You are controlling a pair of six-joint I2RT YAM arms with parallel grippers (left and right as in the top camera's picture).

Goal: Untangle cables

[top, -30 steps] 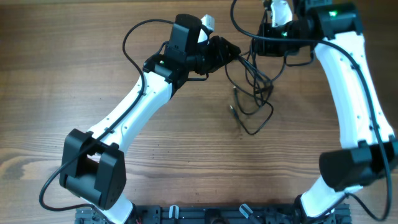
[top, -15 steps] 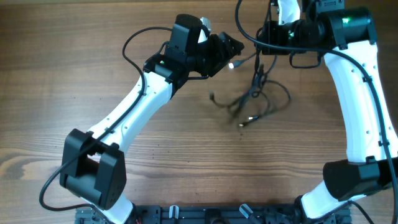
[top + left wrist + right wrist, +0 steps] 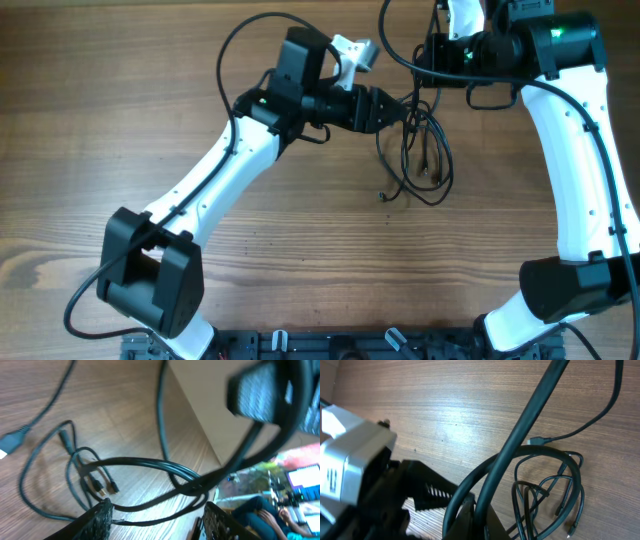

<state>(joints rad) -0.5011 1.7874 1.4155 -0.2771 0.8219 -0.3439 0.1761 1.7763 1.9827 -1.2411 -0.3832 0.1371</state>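
Overhead alone: both white arms show whole. The left gripper (image 3: 395, 108) reaches right and the right gripper (image 3: 428, 88) comes in from the right, so the 2 almost meet over the wooden table (image 3: 120, 120). The cables (image 3: 422, 150) trail from that meeting point toward the near side as long loose loops, with 1 plug end (image 3: 383, 196) hanging off to the left.

Left wrist alone: this view looks along the tabletop and shows how the strands lie. A bundle of 2 or 3 strands (image 3: 145, 463) runs level above the wood, and small metal-tipped plugs (image 3: 102, 491) sit in the knotted part. The room past the table edge is a blur.

Right wrist alone: this view looks down on the loops (image 3: 540, 485), which nest inside each other. The ridged black finger (image 3: 427, 492) of the left gripper shows close by.

Left jaws: they stand apart. The 2 fingers (image 3: 102, 517) are at the bottom of the frame with a wide gap between them, pinching nothing.

Right jaws: they are closed (image 3: 472, 517), and dark strands rise out of the pinch.

Cables and left jaws: the level bundle crosses just ahead of the gap. Whether it touches either finger cannot be told.

Cables and right jaws: 1 end is caught in the grip, and the rest hangs in the air above the table.
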